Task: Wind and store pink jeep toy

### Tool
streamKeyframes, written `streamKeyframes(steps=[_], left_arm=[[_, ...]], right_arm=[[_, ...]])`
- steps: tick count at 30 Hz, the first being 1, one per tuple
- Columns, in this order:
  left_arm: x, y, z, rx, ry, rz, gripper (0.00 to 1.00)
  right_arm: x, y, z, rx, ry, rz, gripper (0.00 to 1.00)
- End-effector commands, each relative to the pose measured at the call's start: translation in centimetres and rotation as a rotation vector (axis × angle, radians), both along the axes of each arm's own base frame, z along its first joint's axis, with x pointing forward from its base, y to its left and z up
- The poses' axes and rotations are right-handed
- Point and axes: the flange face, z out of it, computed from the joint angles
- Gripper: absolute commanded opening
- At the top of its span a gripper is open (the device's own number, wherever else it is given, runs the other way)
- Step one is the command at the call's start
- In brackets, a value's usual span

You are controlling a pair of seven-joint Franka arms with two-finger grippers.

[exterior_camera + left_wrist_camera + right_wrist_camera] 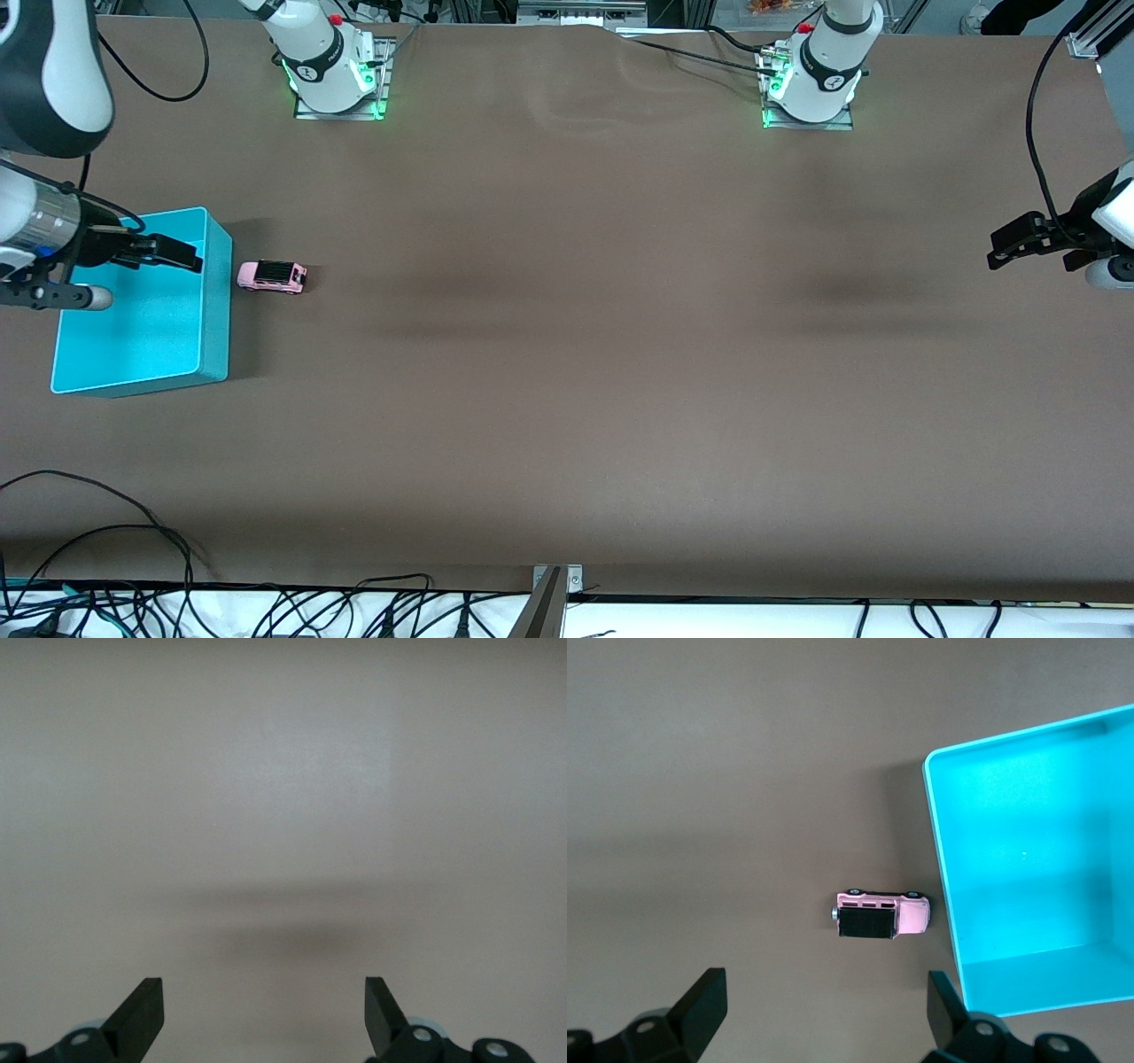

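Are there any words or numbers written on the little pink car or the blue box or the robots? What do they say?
No text can be read anywhere.
Pink jeep toy: no writing shows.
Turquoise bin: plain, no label.
Round badges on the arm bases: too small to read.
Right gripper over the bin and left gripper over the table's end: open, unmarked.

Turquoise bin (pixel 1028 877) — edge-cropped

High front view; two downward wrist views
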Motion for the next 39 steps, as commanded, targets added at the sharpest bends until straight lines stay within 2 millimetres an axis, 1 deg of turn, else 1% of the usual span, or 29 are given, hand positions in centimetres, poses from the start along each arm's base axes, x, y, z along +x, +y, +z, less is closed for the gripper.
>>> streamKeyframes(steps=[1, 5, 11, 17, 24, 29, 35, 36, 37, 39], left_arm=[[0.0, 0.0, 0.3, -0.024, -0.016, 0.01, 1.0], [0.0, 0.0, 0.4, -0.023, -0.018, 0.01, 1.0], [0.0, 0.0, 0.4, -0.023, -0.018, 0.01, 1.0], [0.0, 0.0, 0.4, -0.022, -0.018, 0.01, 1.0], [-0.1, -0.1, 0.5, -0.02, -0.019, 0.008, 1.0], [-0.1, -0.1, 0.6, -0.016, -0.022, 0.008, 1.0], [-0.1, -0.1, 0.6, -0.013, -0.02, 0.006, 1.0], [-0.1, -0.1, 0.6, -0.013, -0.02, 0.006, 1.0], [-0.1, -0.1, 0.6, -0.013, -0.02, 0.006, 1.0], [-0.1, -0.2, 0.5, -0.014, -0.018, 0.004, 1.0]], right_arm=[[-2.3, 0.0, -1.8, -0.012, -0.029, -0.014, 1.0], [-3.1, 0.0, -3.6, -0.014, -0.041, -0.016, 1.0], [-5.2, 0.1, -6.5, -0.019, -0.07, -0.018, 1.0], [-7.1, 0.1, -8.6, -0.023, -0.102, -0.025, 1.0], [-8.7, 0.1, -11.2, -0.024, -0.089, -0.028, 1.0], [-10.2, 0.2, -13.9, -0.028, -0.104, -0.031, 1.0], [-11.0, -0.3, -15.6, -0.031, -0.13, -0.042, 1.0], [-11.1, -0.4, -15.8, -0.032, -0.133, -0.047, 0.99], [-11.2, -0.5, -16.4, -0.033, -0.133, -0.049, 0.94], [-11.4, -0.8, -17.3, -0.035, -0.139, -0.056, 0.94]])
